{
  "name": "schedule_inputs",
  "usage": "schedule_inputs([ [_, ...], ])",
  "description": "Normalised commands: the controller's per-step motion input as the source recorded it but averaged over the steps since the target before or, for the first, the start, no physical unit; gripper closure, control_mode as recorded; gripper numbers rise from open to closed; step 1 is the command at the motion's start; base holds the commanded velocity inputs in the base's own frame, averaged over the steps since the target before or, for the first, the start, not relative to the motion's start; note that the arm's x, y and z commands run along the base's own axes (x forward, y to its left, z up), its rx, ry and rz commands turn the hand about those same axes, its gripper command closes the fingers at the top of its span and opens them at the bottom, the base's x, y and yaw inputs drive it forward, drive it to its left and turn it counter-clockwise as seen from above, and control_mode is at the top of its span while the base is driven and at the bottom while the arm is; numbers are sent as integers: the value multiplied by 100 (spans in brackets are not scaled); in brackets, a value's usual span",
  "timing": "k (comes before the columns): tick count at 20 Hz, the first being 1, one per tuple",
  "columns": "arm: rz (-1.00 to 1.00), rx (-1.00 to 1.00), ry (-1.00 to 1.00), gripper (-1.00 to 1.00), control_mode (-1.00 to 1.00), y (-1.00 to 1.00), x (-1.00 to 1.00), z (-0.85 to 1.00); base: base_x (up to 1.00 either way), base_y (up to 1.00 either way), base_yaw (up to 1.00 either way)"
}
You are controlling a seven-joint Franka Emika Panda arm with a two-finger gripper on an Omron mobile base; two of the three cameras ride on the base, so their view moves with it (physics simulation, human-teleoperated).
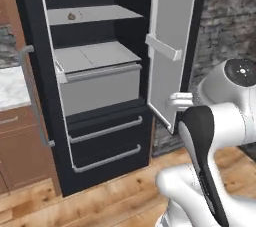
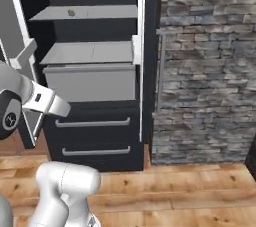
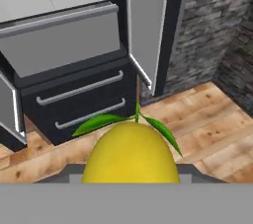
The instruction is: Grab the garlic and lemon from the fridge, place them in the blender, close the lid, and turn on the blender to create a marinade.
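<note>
End effector (image 3: 131,181) gripping lemon (image 3: 130,153), garlic (image 1: 72,16) shelved.

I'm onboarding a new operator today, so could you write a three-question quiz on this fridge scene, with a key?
1. True or false: the fridge doors stand open.
2. What does the gripper carry?
A. the garlic
B. the lemon
C. nothing
3. Fill the gap: the garlic sits on the fridge's ____ inner shelf.

Key:
1. True: both doors are swung out and the grey shelves and drawer show.
2. B: in the hand view the lemon, with green leaves at its stem, sits right at the gripper.
3. Upper: it lies on the top grey shelf, above the drawer.
</note>
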Motion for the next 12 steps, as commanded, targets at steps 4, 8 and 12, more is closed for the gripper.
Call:
schedule_inputs([
  [4,0,0,0,100,100,0,0,0,-100,41,-46],
  [8,0,0,0,100,100,0,0,0,-99,34,-66],
  [12,0,0,0,100,100,0,0,0,-67,18,-84],
])
